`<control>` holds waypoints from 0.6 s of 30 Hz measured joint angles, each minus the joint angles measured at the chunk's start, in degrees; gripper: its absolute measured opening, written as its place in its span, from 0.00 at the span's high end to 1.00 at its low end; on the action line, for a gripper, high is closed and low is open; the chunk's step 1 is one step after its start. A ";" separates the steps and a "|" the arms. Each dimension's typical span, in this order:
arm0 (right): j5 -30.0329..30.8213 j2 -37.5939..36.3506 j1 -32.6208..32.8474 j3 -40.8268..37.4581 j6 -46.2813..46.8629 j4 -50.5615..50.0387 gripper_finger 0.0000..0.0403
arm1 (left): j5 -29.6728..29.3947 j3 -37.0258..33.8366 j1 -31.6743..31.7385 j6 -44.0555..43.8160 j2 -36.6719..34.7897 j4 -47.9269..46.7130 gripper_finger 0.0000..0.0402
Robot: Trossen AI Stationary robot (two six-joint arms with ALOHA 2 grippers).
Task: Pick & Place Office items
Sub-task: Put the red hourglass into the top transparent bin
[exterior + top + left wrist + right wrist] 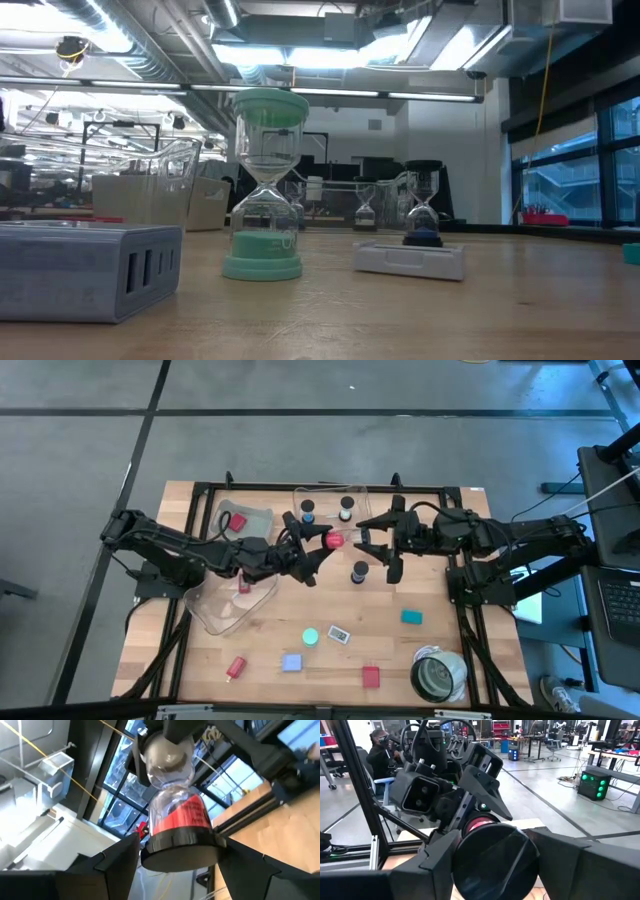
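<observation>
A small sand timer with red sand and black end caps (335,540) hangs level above the table's middle, between both grippers. My left gripper (318,543) reaches it from the left and my right gripper (358,538) from the right, each shut on one end. In the left wrist view the timer (175,810) points away from me, and the right gripper takes its far end. More pieces rest on the table: a black-capped timer (358,570), a teal block (411,617), a cyan-topped timer (311,635), a white tag (339,633), a blue block (291,662) and red blocks (371,677). My left gripper pinches the timer's near black cap (180,852) between its two fingers, one on each side of the rim. The fingers come level from the table's left, along the timer's length. The timer is lifted clear and lies level. My right gripper pinches the other black cap (495,865) between its two fingers, which stand on opposite sides of the rim. It comes level from the table's right, along the timer's length. That end is clear of the table.
Clear plastic bins sit at the far left (240,520), the far middle (330,500) with two timers inside, and the left middle (232,600) with a red piece. A grey-white roll (438,675) stands near the right front corner. Bare wood shows at the near middle.
</observation>
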 joint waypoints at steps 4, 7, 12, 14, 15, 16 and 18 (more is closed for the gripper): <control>0.02 0.00 0.00 -0.01 -0.21 0.28 0.46 | -0.02 0.00 -0.08 -2.97 0.00 0.72 0.40; 0.17 0.00 -0.02 -0.02 -0.26 0.32 0.47 | -0.02 0.00 -0.08 -4.18 0.00 0.71 0.43; 0.17 0.00 -0.02 -0.02 -0.31 0.32 0.47 | -0.09 0.00 -0.08 -4.36 0.00 0.69 0.47; 0.21 0.00 -0.02 -0.02 -0.39 0.32 0.47 | -0.09 0.00 -0.08 -4.37 0.00 0.69 0.47; 0.42 0.00 0.00 0.00 -0.39 0.32 0.47 | -0.09 0.00 -0.08 -4.35 0.00 0.69 0.47; 0.64 0.00 0.00 0.00 -0.42 0.30 0.47 | -0.07 0.00 -0.08 -4.40 0.00 0.71 0.46; 0.82 0.00 0.00 -0.01 -0.59 0.33 0.47 | -0.04 0.00 -0.08 -5.42 0.00 0.65 0.46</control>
